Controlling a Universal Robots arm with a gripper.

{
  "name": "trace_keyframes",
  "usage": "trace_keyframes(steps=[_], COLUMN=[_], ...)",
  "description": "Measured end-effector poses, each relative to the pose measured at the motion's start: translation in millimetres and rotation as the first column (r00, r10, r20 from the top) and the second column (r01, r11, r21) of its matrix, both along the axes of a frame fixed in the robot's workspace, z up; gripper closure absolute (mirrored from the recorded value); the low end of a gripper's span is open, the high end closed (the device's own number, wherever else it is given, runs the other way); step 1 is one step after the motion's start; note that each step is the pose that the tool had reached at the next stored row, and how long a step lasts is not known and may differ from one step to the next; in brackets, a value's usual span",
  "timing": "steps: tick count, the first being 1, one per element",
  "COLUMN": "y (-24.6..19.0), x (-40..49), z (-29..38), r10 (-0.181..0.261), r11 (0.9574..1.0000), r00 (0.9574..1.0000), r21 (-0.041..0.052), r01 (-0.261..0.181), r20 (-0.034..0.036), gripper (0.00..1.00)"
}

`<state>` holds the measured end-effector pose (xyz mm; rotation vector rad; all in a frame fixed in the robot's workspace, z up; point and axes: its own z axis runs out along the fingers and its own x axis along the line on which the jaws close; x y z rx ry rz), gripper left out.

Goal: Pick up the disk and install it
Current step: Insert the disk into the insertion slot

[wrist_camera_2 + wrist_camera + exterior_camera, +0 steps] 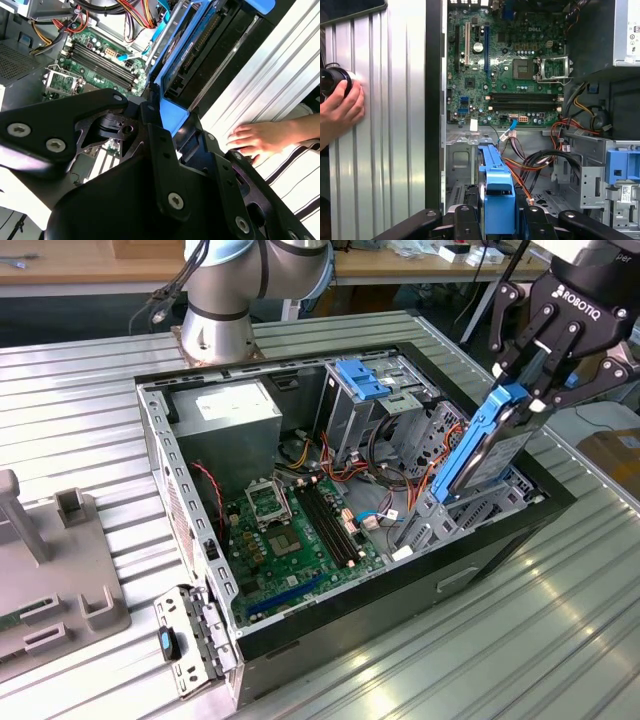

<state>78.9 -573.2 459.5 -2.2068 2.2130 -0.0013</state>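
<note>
The disk [492, 445], a dark drive in a bright blue bracket, stands on edge and tilted over the grey drive bay [432, 512] at the open computer case's end on the exterior view's right. My gripper [527, 390] is shut on its upper blue end. Its lower end reaches the bay's top; whether it is seated I cannot tell. In the second wrist view the disk [200, 47] runs away from my gripper [172, 117] toward the case. In the first wrist view the blue bracket [495, 182] stands between the black fingers [465, 220].
The case wall [185, 510] encloses a green motherboard [290, 540], a grey power supply [235, 405], cables and a second blue bracket [362, 377] in a cage. A person's hand [255, 140] rests on the ribbed table beside the case. A grey fixture [60, 575] sits at the exterior view's left.
</note>
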Motion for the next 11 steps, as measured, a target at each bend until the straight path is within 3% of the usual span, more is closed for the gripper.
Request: trace_keyframes(steps=[11], y=[-0.1], x=[0.0], z=[-4.3], r10=[0.0], r11=[1.0], r00=[1.0], r21=[0.0002], r01=[0.0], r20=[0.0001], gripper=[0.64])
